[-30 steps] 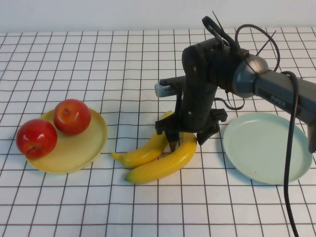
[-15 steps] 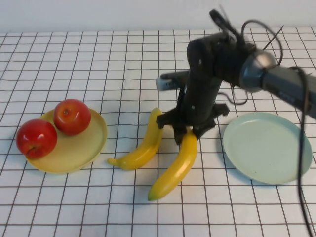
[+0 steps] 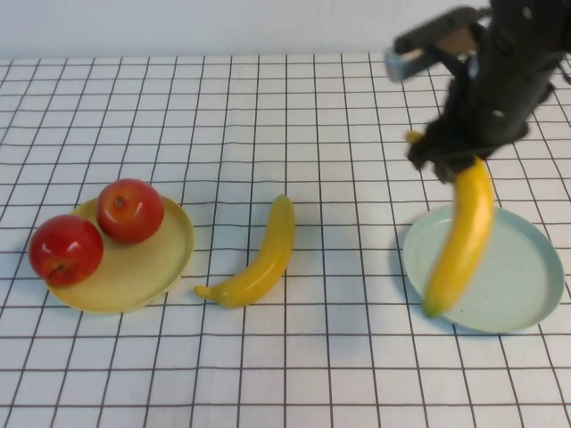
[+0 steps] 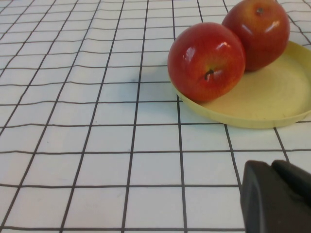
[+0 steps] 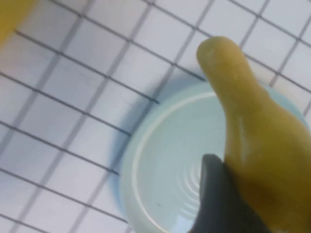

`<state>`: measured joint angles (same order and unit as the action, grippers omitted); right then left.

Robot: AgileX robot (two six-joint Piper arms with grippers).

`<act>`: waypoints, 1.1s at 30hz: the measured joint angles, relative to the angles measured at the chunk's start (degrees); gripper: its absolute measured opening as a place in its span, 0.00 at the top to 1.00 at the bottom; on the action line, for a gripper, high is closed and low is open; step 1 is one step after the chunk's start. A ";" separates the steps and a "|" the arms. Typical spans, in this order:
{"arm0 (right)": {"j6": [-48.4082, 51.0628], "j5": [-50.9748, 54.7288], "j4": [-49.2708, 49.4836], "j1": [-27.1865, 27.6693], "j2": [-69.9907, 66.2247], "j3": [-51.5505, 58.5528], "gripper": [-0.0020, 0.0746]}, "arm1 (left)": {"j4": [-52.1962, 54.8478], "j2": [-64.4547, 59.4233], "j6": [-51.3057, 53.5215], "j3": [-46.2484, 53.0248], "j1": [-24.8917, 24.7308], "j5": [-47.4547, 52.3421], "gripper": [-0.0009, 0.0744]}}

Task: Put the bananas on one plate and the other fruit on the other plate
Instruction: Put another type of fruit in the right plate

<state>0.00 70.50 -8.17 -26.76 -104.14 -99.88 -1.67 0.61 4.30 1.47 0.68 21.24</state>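
Note:
My right gripper (image 3: 453, 163) is shut on one banana (image 3: 461, 234) and holds it in the air, hanging down over the near left part of the pale blue-green plate (image 3: 522, 272). In the right wrist view the banana (image 5: 252, 121) is pressed against a dark finger (image 5: 217, 194) above the plate (image 5: 165, 165). The second banana (image 3: 259, 259) lies on the table mid-way between the plates. Two red apples (image 3: 130, 210) (image 3: 65, 249) sit on the pale yellow plate (image 3: 156, 263) at the left. My left gripper (image 4: 274, 196) is shut and empty, low over the table near the apples (image 4: 206, 60). It is out of the high view.
White tablecloth with a black grid (image 3: 268, 116) covers the table. A pale wall runs along the far edge. Open cloth lies in front of both plates and behind the lying banana.
My right gripper has lifted one banana off the table and carried it right and up, from beside the other banana to above the blue-green plate. The other banana stayed on the table.

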 joint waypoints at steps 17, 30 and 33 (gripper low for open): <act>16.48 -6.95 0.83 13.26 -2.30 10.81 0.57 | 0.00 0.00 0.00 0.00 0.00 0.00 0.99; 15.83 -12.30 5.68 14.02 -9.62 10.81 0.44 | 0.00 0.00 0.00 0.00 0.00 0.00 0.99; 15.45 -12.70 5.68 14.05 -9.62 10.81 0.37 | 0.00 0.00 0.00 0.00 0.00 0.00 0.99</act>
<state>15.45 57.80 -2.49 -12.70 -113.77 -89.07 -1.67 0.61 4.30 1.47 0.68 21.24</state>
